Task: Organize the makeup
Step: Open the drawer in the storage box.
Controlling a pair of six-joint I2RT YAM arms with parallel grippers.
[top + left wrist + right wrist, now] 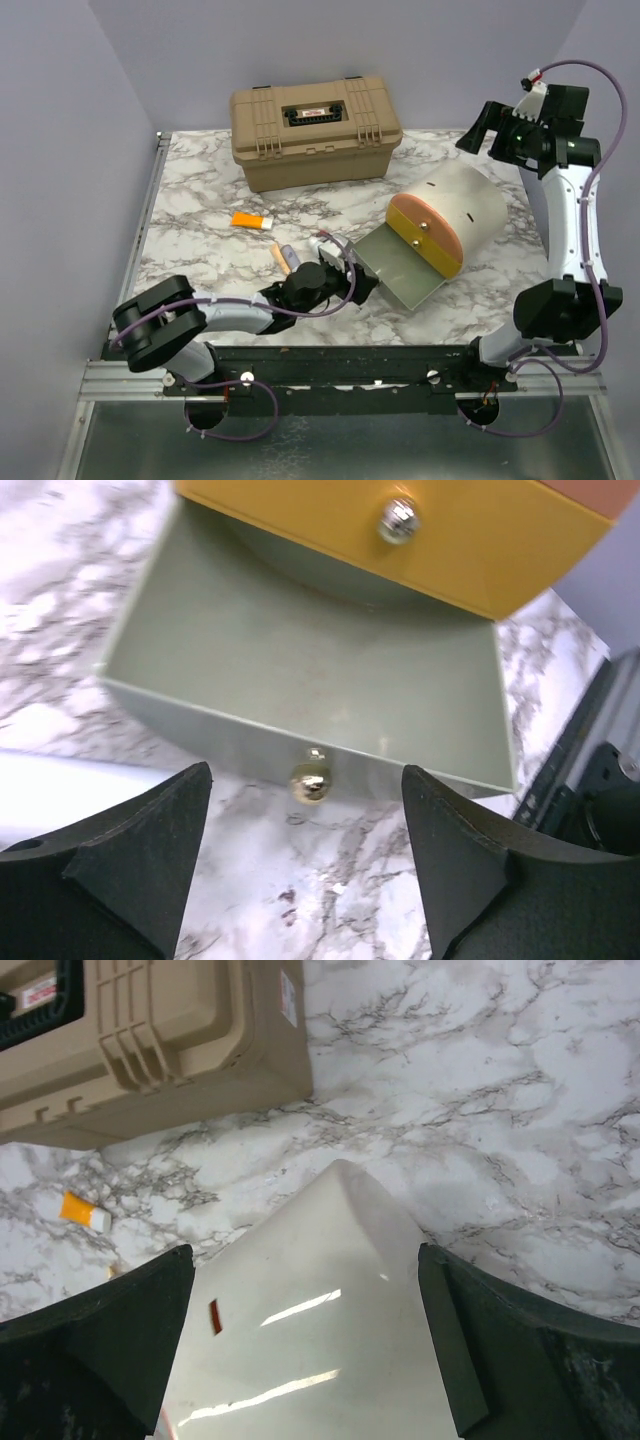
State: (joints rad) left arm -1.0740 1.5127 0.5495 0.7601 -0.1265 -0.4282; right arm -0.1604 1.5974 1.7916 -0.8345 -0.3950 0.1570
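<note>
Nearness favours the left gripper (pixel 352 284), jaws apart and empty: a slim tan stick (pixel 283 259) lies just left of it, a short orange tube (pixel 250 220) beyond, toward the left edge of the white marble surface (pixel 200 195); the right gripper (pixel 478 128) hangs spread wide, empty, far off.

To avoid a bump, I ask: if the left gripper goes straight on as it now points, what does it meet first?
Most likely the gold knob on the front of the pulled-out green drawer: it lies centred ahead of the left gripper, between its open fingers. How near it is remains unclear.
</note>
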